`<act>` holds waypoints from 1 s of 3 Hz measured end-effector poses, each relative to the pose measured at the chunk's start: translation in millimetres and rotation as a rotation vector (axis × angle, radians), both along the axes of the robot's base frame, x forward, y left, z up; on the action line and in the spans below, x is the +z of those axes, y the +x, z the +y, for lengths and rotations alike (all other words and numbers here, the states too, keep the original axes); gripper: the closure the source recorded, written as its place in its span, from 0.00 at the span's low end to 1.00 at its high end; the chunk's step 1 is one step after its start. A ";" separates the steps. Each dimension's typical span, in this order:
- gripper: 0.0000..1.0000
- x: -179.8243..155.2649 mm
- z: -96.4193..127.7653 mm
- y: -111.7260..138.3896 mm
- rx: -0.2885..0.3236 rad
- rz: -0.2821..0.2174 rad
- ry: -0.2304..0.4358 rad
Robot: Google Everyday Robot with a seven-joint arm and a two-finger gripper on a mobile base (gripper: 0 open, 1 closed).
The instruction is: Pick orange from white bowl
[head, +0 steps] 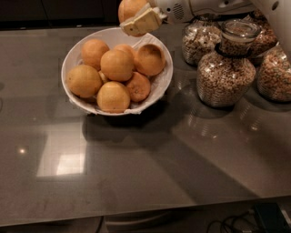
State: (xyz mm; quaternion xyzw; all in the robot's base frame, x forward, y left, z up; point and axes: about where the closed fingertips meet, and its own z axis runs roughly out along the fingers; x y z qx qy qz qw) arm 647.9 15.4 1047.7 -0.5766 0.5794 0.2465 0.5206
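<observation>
The white bowl point(160, 86) sits on the grey table at upper left with a crinkled white lining and several oranges point(117, 64) in it. My gripper point(136, 18) is at the top of the view, above the bowl's far rim. It is shut on one yellow-orange orange point(128, 8), held clear above the bowl; the fruit's top is cut off by the frame edge. A cream finger pad point(142, 22) lies across the front of the held orange. The white arm reaches in from the upper right.
Four glass jars of cereal stand to the right of the bowl: one in front point(226, 73), two behind it point(200, 38), one at the far right point(274, 73). The table's front edge point(136, 214) runs along the bottom, with cables below at the right.
</observation>
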 end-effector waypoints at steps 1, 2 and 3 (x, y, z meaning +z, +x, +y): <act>1.00 0.8 10.5 -33.4 0.142 0.024 -0.009; 1.00 -2.2 15.1 -64.8 0.239 0.039 -0.047; 1.00 -3.6 15.5 -66.8 0.247 0.043 -0.051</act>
